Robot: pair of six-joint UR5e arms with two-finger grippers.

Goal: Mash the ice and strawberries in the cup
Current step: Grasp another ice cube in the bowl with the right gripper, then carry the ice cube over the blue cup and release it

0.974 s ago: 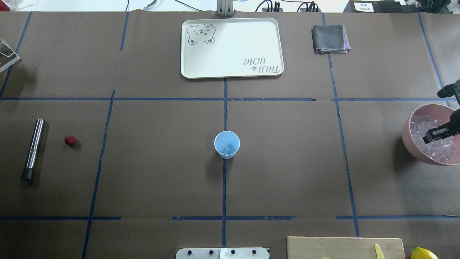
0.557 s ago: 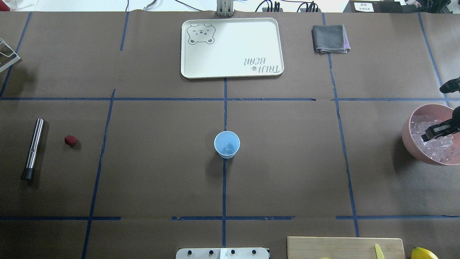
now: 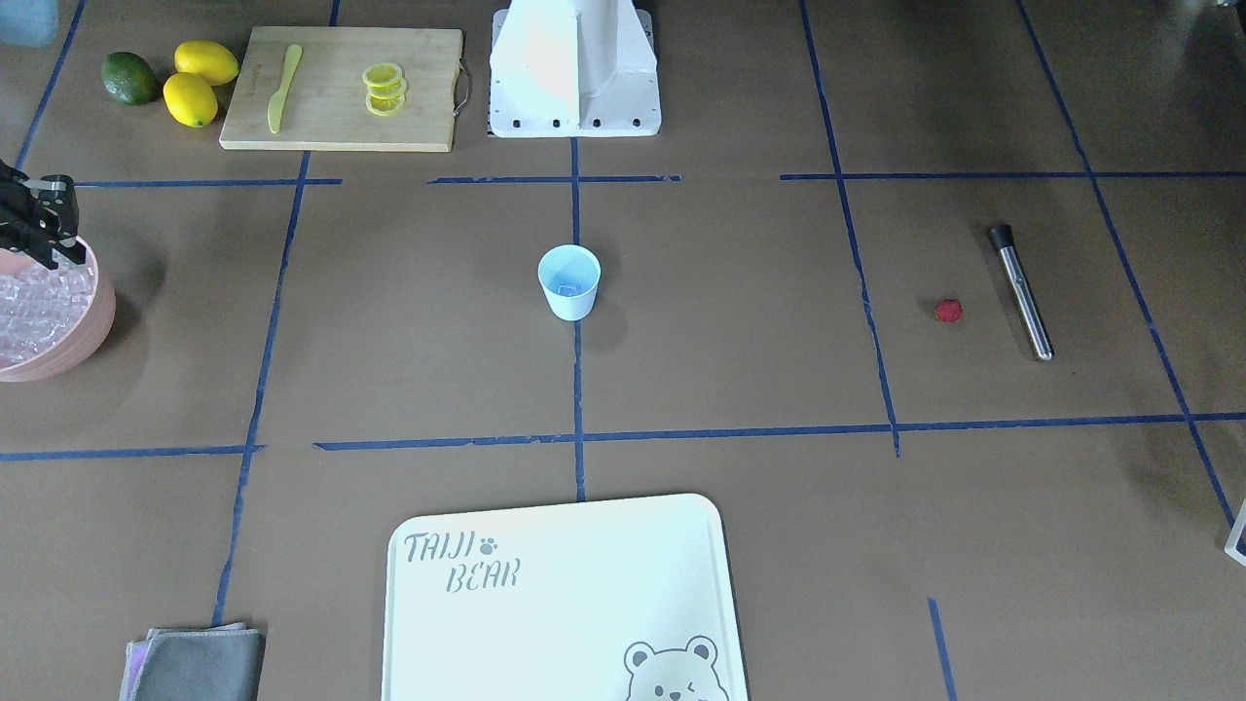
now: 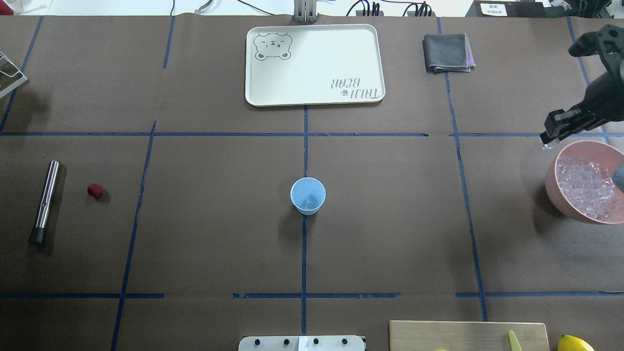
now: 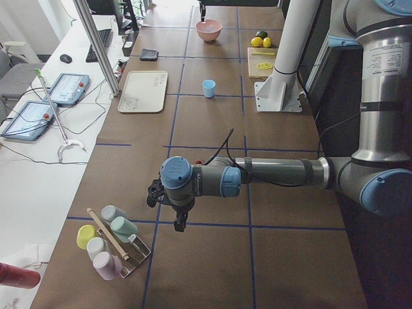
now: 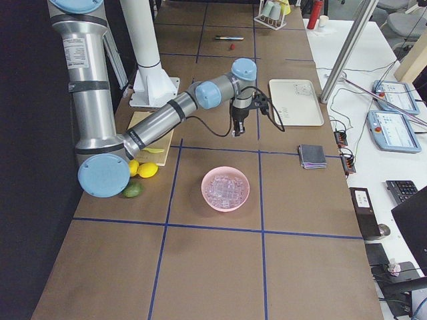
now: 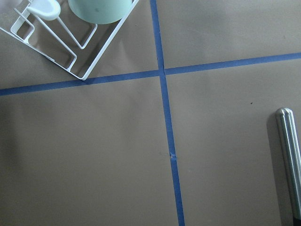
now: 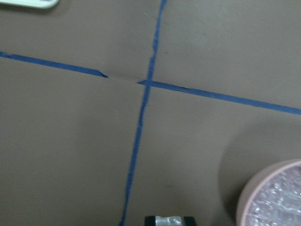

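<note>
The pale-blue cup (image 4: pixel 307 195) stands upright at the table's middle, with a clear ice cube in its bottom (image 3: pixel 568 288). The red strawberry (image 4: pixel 95 190) lies far left, beside a steel muddler (image 4: pixel 45 202). More ice (image 4: pixel 585 187) fills the pink bowl (image 4: pixel 551 185) at the right edge. My right gripper (image 4: pixel 548 137) hangs above the bowl's far-left rim, shut on a small clear ice cube; its tips show in the right wrist view (image 8: pixel 168 220). My left gripper (image 5: pixel 177 222) shows only in the exterior left view, near a cup rack; I cannot tell whether it is open or shut.
A white bear tray (image 4: pixel 314 63) and a folded grey cloth (image 4: pixel 447 52) lie at the far side. A cutting board (image 3: pixel 341 88) with lemon slices and a knife, two lemons (image 3: pixel 200 83) and a green fruit (image 3: pixel 129 78) sit by the robot base (image 3: pixel 574 68). A rack of cups (image 5: pixel 112 238) stands far left.
My right gripper has lifted out of the ice bowl and moved up and toward the bowl's far-left rim. The cup, strawberry and muddler have not moved.
</note>
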